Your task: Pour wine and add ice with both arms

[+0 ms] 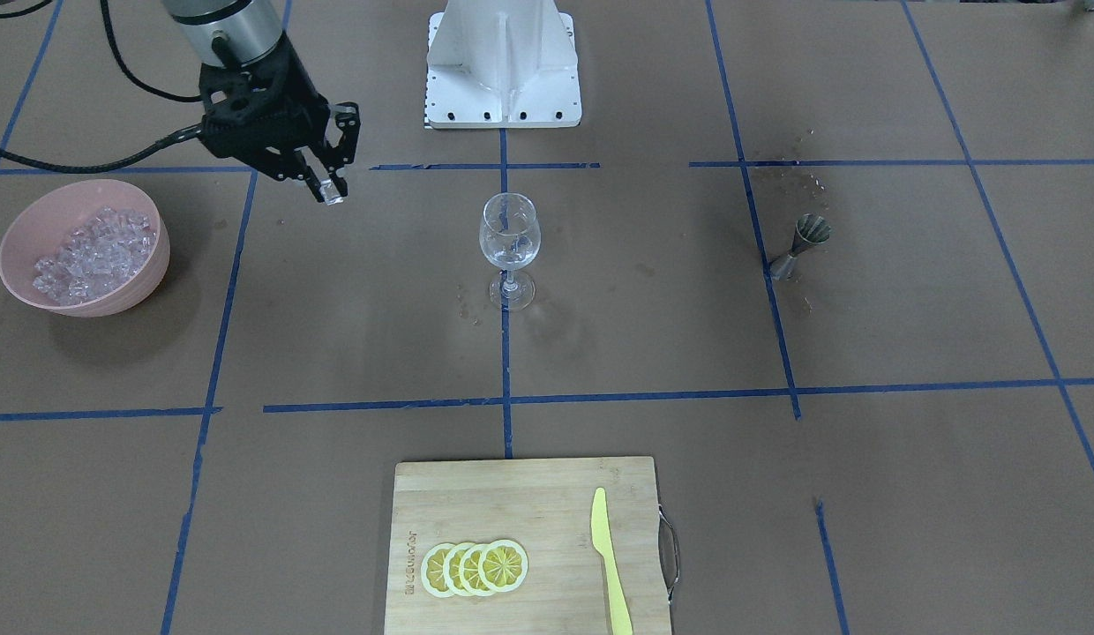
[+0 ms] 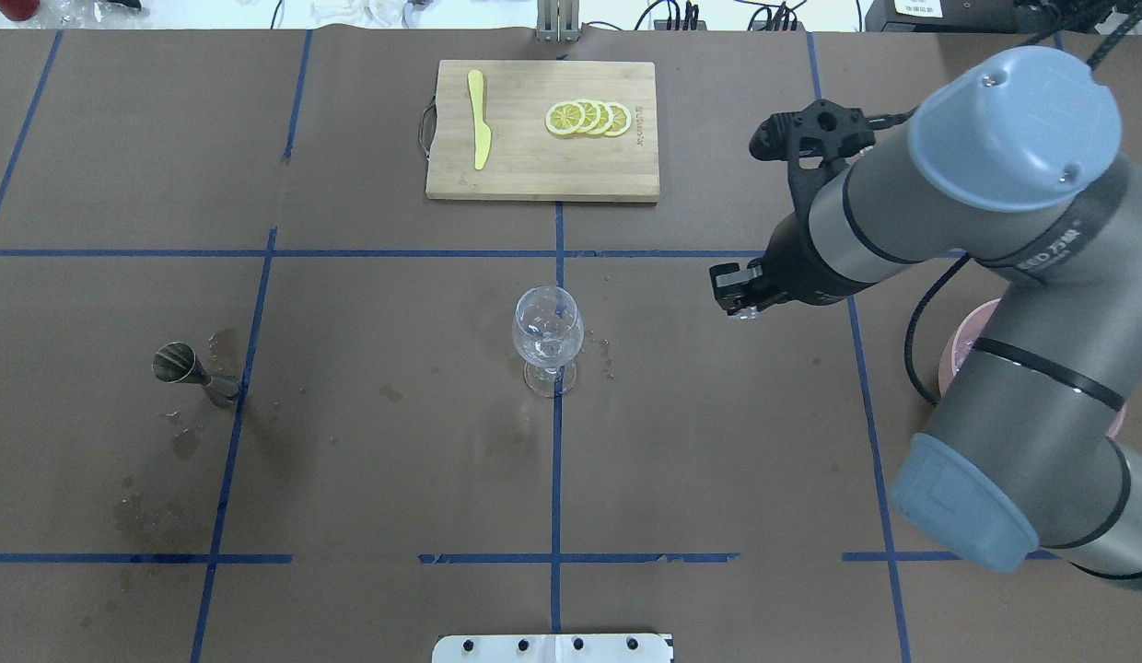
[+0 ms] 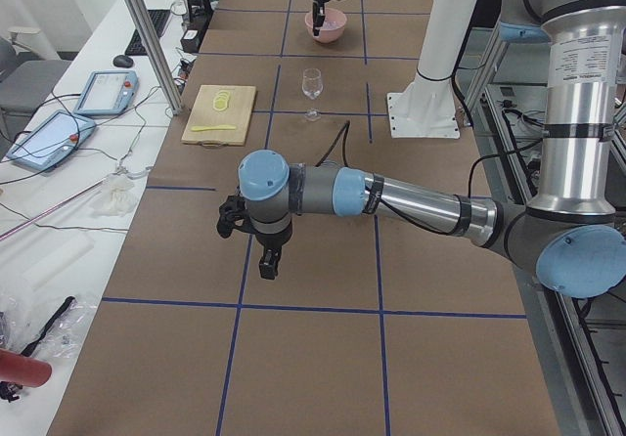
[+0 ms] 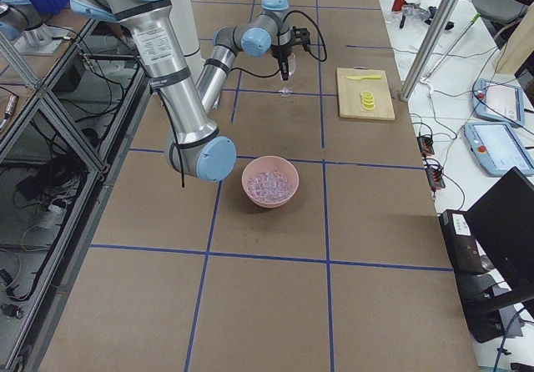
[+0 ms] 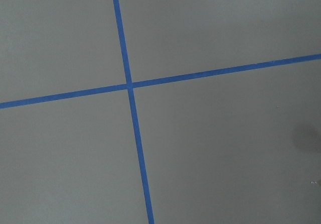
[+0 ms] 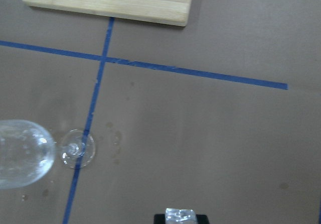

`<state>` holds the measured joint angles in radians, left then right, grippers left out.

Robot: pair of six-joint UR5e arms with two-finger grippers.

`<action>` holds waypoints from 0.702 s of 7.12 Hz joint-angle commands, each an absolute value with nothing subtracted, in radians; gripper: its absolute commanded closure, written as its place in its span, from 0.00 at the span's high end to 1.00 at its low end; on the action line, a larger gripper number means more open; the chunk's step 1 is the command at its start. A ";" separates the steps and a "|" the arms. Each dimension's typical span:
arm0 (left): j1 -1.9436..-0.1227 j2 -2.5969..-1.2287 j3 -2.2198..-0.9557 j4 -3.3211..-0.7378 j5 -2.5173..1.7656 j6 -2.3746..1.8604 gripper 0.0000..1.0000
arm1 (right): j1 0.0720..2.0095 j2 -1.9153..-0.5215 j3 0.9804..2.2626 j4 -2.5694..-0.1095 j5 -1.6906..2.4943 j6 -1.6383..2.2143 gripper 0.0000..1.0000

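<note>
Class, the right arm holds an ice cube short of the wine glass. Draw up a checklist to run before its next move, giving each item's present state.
1. The ice cube clamped in the right gripper: ok.
2. The wine glass upright: ok.
3. Right gripper above the glass's mouth: not ok; it hangs off to the side, toward the pink bowl.
4. Wine in the glass: cannot tell.
5. The left gripper well away from the glass: ok; open or shut, cannot tell.
</note>
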<state>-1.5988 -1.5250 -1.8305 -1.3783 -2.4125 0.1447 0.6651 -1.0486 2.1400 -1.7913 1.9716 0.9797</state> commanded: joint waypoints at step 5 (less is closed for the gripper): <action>-1.611 -1.439 -1.819 -1.476 -2.372 0.141 1.00 | 0.508 -0.764 1.928 -1.836 1.792 1.097 0.00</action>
